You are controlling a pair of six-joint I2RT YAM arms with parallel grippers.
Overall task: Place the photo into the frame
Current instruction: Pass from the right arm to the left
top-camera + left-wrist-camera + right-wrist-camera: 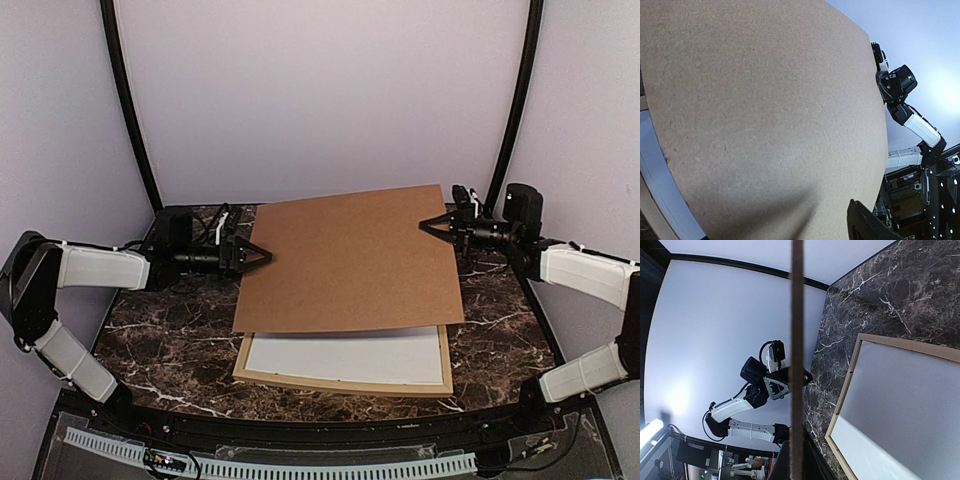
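Nearest me, the thin light-wood rectangular frame [340,384] lies flat on the dark marble table [170,340], a pale white sheet [345,358] filling it; the photo itself I can't see. Over its far half hangs the brown cardboard backing board [350,255]: right gripper [430,225] clamped on its right edge, left gripper [262,256] straddling the left edge, jaws apart. I judge we're at backing; next, lower the board squarely into the frame.

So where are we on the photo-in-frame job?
Done: backing board is out of the frame, held above it. In hand: right gripper pinches the board's right edge; left gripper straddles its left edge, jaws open. Left: no photo visible in any view, so placing it and refitting the board remain.
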